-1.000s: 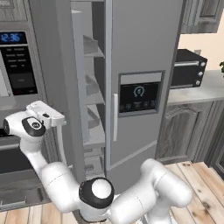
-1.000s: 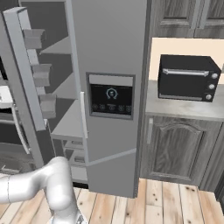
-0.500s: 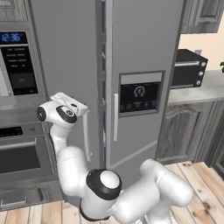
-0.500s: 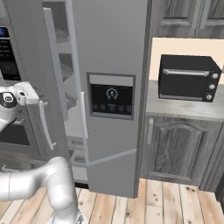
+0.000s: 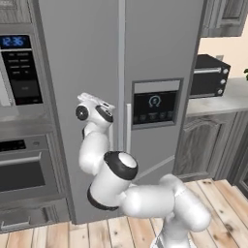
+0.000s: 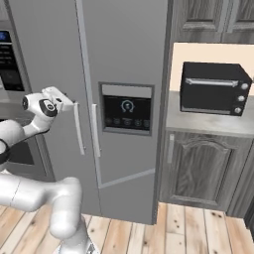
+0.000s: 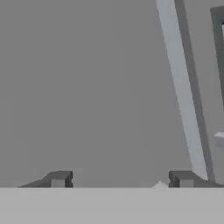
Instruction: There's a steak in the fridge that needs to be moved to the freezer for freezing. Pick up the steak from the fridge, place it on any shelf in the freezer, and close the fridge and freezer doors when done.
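Observation:
The tall grey unit stands with both doors shut. My gripper (image 5: 109, 105) (image 6: 70, 102) rests against the plain fridge door (image 5: 77, 48) (image 6: 44, 44), just left of its slim handle (image 6: 78, 126). In the hand view the gripper (image 7: 120, 179) is open with nothing between its fingertips (image 7: 59, 179), facing the flat grey door, and the pale edge strip between the doors runs along the right. The freezer door (image 5: 160, 43) (image 6: 124, 39) carries the black dispenser panel (image 5: 155, 104) (image 6: 126, 109). The steak and the shelves are hidden behind the doors.
A black-panelled wall oven (image 5: 22, 72) (image 6: 7, 59) stands directly left of the fridge. To the right, a black countertop oven (image 5: 208, 75) (image 6: 213, 89) sits on a counter over grey cabinets (image 6: 198, 168). Wooden floor (image 6: 198, 228) lies in front.
The fridge door has swung from wide open to fully shut, with my hand moving right along with it toward the unit. The freezer door stayed shut.

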Controlling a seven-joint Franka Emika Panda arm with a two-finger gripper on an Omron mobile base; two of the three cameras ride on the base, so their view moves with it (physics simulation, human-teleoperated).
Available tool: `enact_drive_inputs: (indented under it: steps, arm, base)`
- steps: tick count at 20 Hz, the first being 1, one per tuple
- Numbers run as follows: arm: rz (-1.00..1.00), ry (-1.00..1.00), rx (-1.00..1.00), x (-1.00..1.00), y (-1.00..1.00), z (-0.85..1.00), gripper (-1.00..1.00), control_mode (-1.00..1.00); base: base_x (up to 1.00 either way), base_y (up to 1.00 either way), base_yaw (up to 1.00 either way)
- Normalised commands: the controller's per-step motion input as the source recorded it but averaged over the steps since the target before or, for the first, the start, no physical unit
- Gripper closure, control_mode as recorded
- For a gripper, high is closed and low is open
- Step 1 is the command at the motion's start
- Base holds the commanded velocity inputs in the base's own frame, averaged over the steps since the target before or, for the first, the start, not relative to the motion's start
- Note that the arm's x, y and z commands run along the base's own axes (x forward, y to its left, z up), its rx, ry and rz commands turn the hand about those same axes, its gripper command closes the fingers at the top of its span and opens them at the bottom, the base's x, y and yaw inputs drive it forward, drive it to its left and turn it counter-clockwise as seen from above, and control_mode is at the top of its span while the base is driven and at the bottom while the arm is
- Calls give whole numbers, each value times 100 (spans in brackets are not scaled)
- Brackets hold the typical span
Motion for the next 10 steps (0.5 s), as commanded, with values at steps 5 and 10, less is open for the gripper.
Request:
enact_drive_inputs:
  steps: [5, 10]
  arm:
    - [13, 1, 7, 100, -40, 7, -100, -100]
    - [5, 3, 1, 15, -26, 57, -100, -100]
  base:
    - [0, 0, 0]
    - [0, 0, 0]
